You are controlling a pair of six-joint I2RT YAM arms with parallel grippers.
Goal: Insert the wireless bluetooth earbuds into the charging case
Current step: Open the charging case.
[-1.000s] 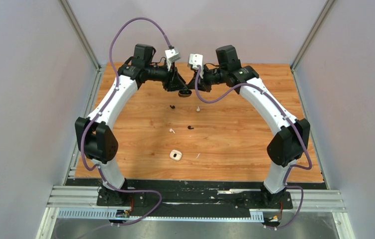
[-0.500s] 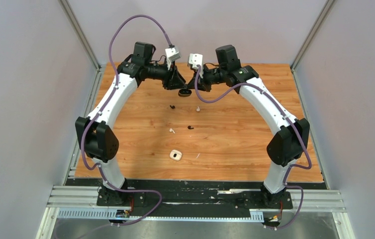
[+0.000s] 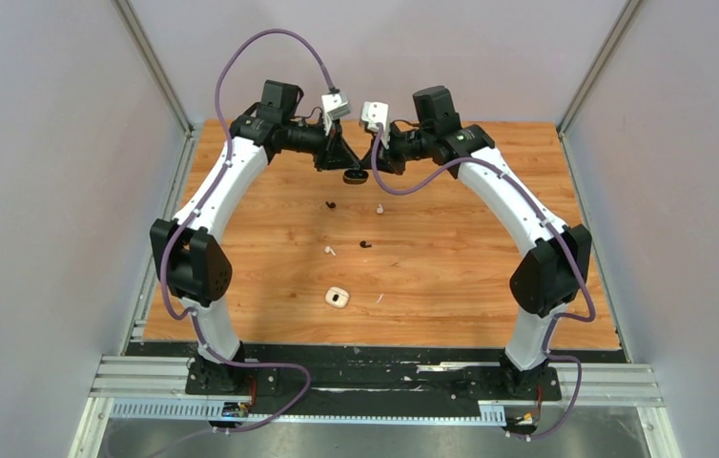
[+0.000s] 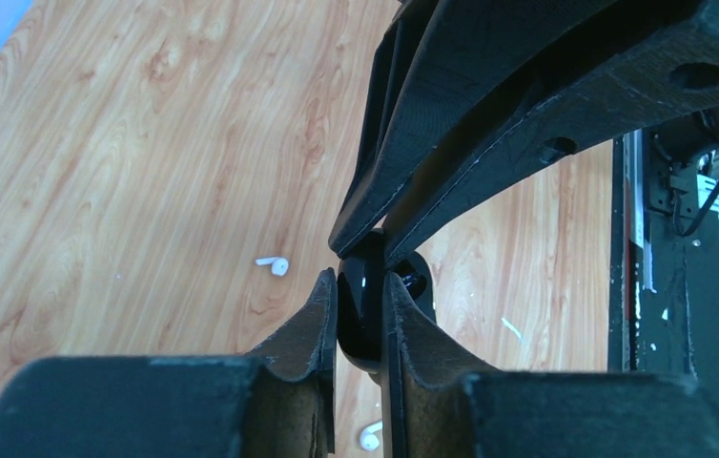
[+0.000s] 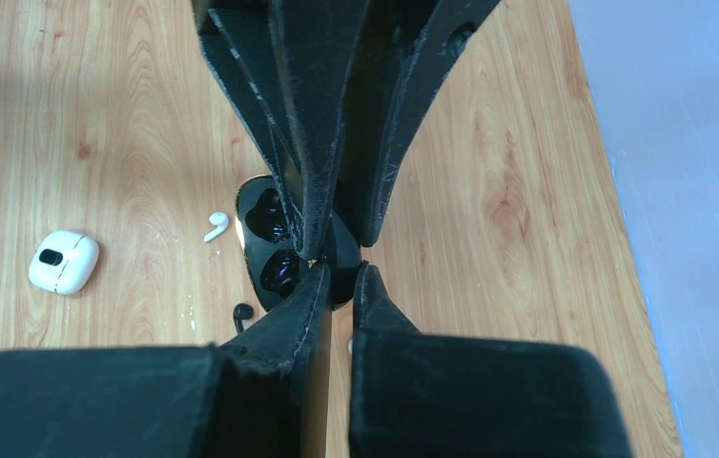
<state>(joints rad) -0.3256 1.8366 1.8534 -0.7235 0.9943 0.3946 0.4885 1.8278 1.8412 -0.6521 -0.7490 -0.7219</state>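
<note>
Jaws of left gripper [image 4: 359, 292], part open a second before, closed tight onto black charging case [image 5: 265, 246]. Right gripper [image 5: 340, 275] stayed fully closed on same case from opposite side. Case hung lid-open above counter [image 3: 489, 239], upper centre of overhead frame. Black earbud [image 3: 331, 204], white earbud [image 3: 379, 207], second black earbud [image 3: 365, 243] and second white earbud [image 3: 330, 251] lay loose mid frame; white charging case [image 3: 337, 298] lower centre. Judgement: two-handed hold secured; no bud inserted yet.
</note>
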